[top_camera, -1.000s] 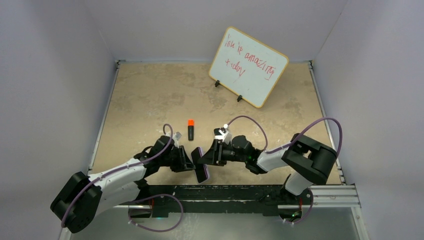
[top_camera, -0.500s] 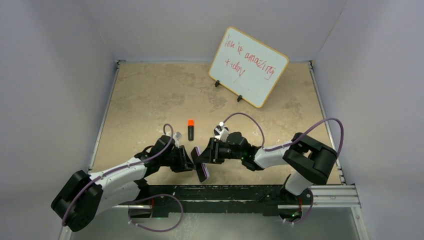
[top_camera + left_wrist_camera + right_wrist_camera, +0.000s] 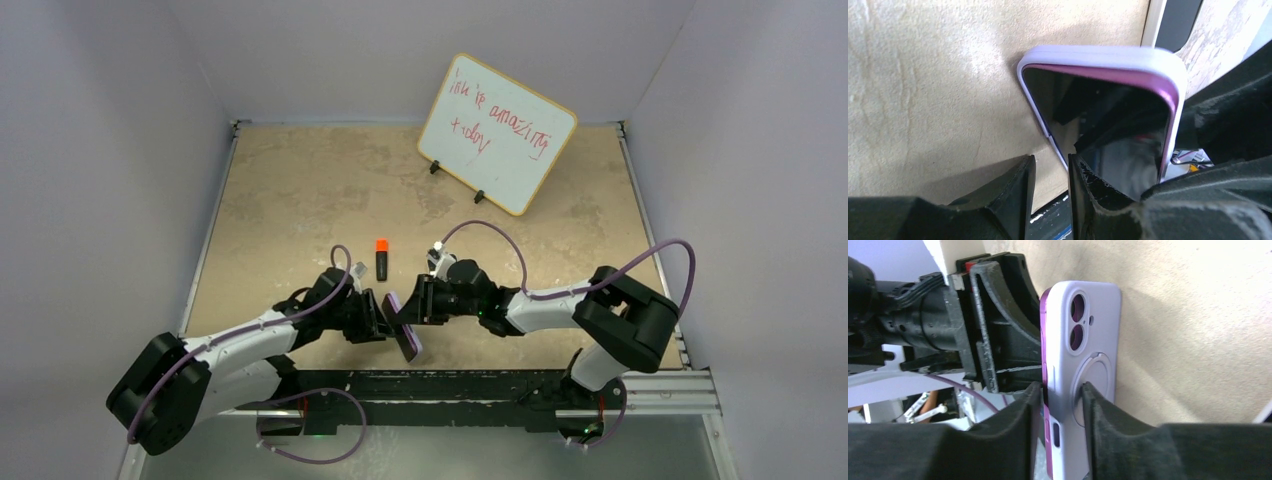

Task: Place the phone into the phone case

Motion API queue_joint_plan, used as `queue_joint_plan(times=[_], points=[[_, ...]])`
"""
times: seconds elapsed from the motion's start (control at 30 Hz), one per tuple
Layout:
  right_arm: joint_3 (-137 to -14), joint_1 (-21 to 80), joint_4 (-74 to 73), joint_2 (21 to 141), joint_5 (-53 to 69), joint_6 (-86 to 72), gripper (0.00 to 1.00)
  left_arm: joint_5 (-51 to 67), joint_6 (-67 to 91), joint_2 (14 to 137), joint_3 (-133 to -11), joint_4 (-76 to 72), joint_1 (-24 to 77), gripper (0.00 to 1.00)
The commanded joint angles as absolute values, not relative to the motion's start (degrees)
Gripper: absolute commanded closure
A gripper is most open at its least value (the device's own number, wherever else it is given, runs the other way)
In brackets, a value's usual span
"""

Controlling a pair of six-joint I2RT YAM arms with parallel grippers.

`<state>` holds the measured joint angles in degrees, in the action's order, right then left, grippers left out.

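Jaws of the right gripper (image 3: 1060, 395) pinch the phone case (image 3: 1093, 340), the phone (image 3: 1098, 115) already inside, held on edge low between the arms. Left gripper (image 3: 1050, 165): narrow gap, grip unclear. Judged next: press the corners flush.

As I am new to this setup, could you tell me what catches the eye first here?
Near the front of the table, the right tool pinches the lavender phone case, standing on edge with the phone in it. At the back right, a whiteboard with red handwriting stands tilted.

Phone (image 3: 404, 329) on edge, marker (image 3: 381, 262), whiteboard (image 3: 497, 133) behind
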<state>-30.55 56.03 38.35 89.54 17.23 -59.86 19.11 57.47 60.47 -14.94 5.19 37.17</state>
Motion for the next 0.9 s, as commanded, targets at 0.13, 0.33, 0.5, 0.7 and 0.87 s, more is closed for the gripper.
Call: queue_joint_plan(times=[0.13, 0.33, 0.5, 0.7, 0.87], points=[[-32.5, 56.5, 32.9, 87.7, 13.4, -56.7, 0.54, 17.0, 55.9, 62.4, -16.9, 3.3, 37.4, 0.66], [-32.3, 56.6, 31.5, 87.7, 12.2, -56.5, 0.85, 16.9, 55.7, 62.8, -16.9, 3.1, 37.5, 0.66], [-32.6, 56.7, 30.8, 87.6, 11.6, -56.1, 1.0, 17.0, 55.7, 62.8, -16.6, 3.1, 37.4, 0.66], [-33.3, 56.8, 28.9, 86.2, 10.1, -55.7, 0.78, 17.8, 55.2, 61.2, -16.7, 2.9, 37.4, 0.65], [-32.7, 56.7, 25.6, 80.9, 8.1, -55.6, 1.0, 17.7, 52.4, 55.8, -19.7, 5.7, 37.4, 0.52]])
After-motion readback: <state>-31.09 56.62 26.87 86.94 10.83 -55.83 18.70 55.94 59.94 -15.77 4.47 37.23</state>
